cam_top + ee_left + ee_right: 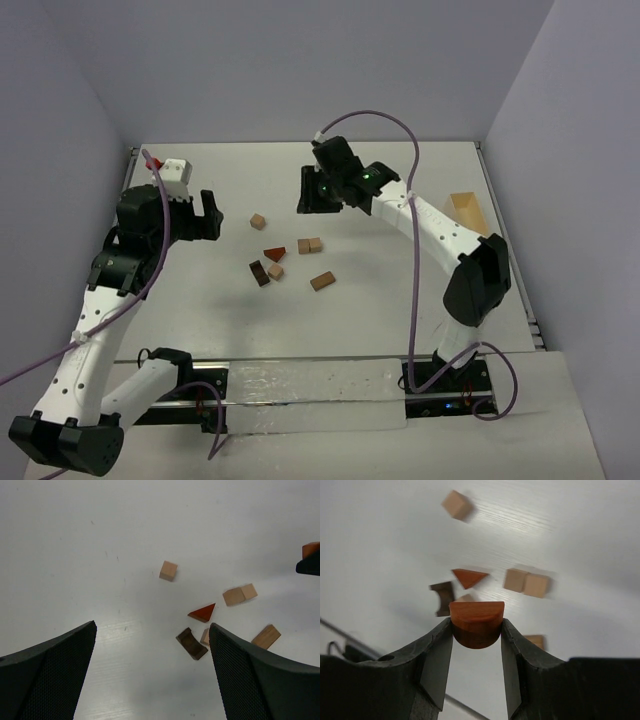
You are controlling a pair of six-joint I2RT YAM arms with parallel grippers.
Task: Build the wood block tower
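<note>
Seen from above, the left gripper (211, 216) hangs over the 9 o'clock side of the table (360, 320), fingers spread wide with nothing between them. A strip of bare white surface separates it from the nearest piece, a lone tan cube (258, 221). The cube stands apart at 11 o'clock from the loose cluster of blocks near the table's middle. In that cluster, a dark brown block (260, 273) with a scooped side lies just beside a small tan block (276, 271). A reddish triangle (274, 254) lies flat at 12 o'clock from those two. At 2 o'clock from the triangle, two tan cubes (309, 245) sit side by side, faces touching. A tan bar (322, 281) lies slanted at 4 o'clock, apart from the rest. All these pieces lie singly on the surface. The right gripper (476, 625) hovers at 12 o'clock from the paired cubes, pinching a reddish-brown half-round block (476, 611) lifted clear of the table. A pale wooden box (468, 212) stands against the 3 o'clock edge. Broad bare surface runs from the cluster toward 6 o'clock and toward the far edge at 12 o'clock.
</note>
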